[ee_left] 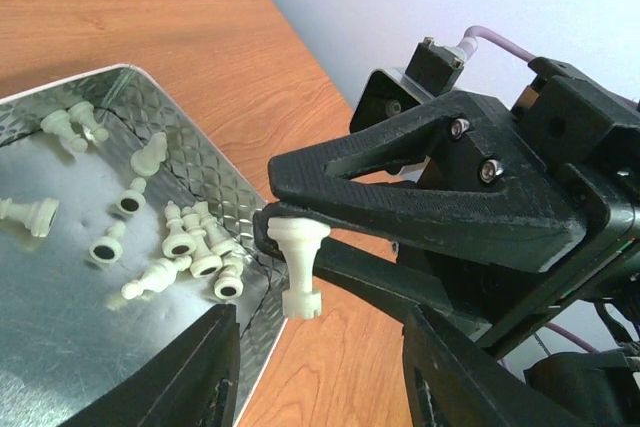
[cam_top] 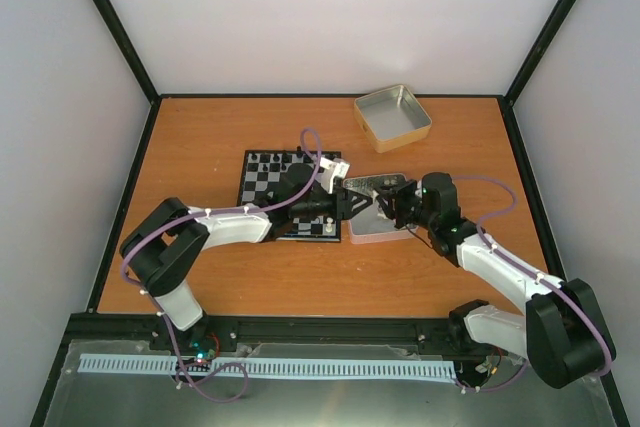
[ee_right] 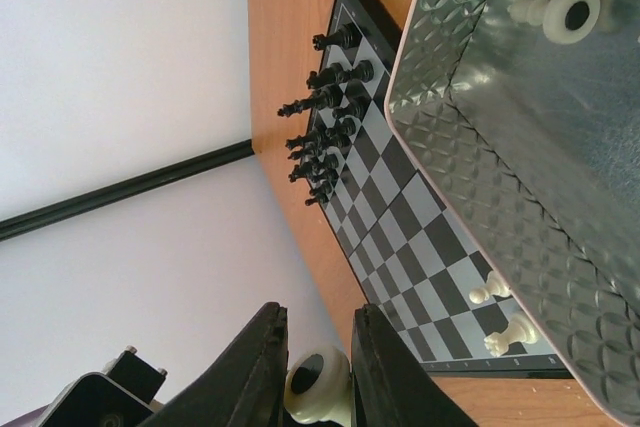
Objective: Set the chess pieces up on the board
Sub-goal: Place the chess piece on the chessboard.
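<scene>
My right gripper [ee_right: 318, 383] is shut on the base of a cream-white rook [ee_left: 298, 269], which hangs head down over the tin. My left gripper [ee_left: 320, 372] is open, its two fingers apart on either side just below the rook, not touching it. In the top view both grippers, left [cam_top: 352, 197] and right [cam_top: 385, 199], meet over the tin [cam_top: 372, 232]. Several loose white chess pieces [ee_left: 190, 242] lie in that tin [ee_left: 200, 142]. Two white pieces [ee_right: 500, 312] stand on the board's [ee_right: 400, 212] near rows.
Black pieces [ee_right: 325, 137] fill the board's far rows. An empty metal tin [cam_top: 393, 117] sits at the back right of the wooden table [cam_top: 200, 277]. The enclosure's black frame and pale walls surround the table.
</scene>
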Controlling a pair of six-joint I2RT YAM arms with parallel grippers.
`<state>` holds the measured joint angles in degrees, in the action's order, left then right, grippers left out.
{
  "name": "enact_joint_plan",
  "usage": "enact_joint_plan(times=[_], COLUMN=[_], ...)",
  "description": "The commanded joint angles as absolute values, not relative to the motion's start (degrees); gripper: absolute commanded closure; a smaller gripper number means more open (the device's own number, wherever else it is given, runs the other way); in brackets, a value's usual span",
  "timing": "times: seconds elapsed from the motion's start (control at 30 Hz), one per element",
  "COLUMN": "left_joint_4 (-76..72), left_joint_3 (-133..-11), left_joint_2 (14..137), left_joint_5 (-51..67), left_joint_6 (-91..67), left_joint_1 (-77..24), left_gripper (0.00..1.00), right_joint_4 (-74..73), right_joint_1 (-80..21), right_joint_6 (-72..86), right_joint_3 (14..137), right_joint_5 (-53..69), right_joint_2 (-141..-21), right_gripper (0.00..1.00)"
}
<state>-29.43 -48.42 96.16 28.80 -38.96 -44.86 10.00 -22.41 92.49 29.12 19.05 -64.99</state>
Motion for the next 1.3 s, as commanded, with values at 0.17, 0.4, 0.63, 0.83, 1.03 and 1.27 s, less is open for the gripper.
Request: enact_joint_plan(times=[0.17, 0.4, 0.63, 0.83, 1.03, 1.27], left_joint_4=[-41.3, -41.4, -40.9, -41.4, -41.2, -36.5], left_joint_3=[-48.9, -50.6, -50.9, -51.0, -51.3, -51.6], left_joint_2=[99.7, 100.7, 101.6, 101.4, 101.5, 99.7], left_joint_5=[32.0, 31.8, 32.7, 32.9, 33.3, 31.8], left_joint_6=[-47.5, -48.1, -48.4, -48.0, -46.5, -44.0], left_joint_1=[-45.7, -45.7, -45.8, -45.8, -45.8, -45.8], left_gripper=[0.60, 0.66, 0.70, 0.74, 0.87, 0.92], right_joint_4=[10.9, 11.0, 10.6, 11.6, 8.8, 6.3], right_joint_1=[-21.8, -21.8, -21.8, -21.8, -21.8, -21.8], right_joint_6=[95.1, 95.3, 95.4, 95.8, 94.0, 91.8], right_joint_3=[28.8, 28.8, 28.9, 28.8, 30.1, 30.8], right_joint_5=[19.7, 21.0, 21.1, 21.8, 21.9, 21.5], right_joint_2=[-63.0, -63.0, -62.6, -63.1, -62.8, -62.8], right_gripper=[0.81, 0.82, 0.82, 0.82, 0.81, 0.80])
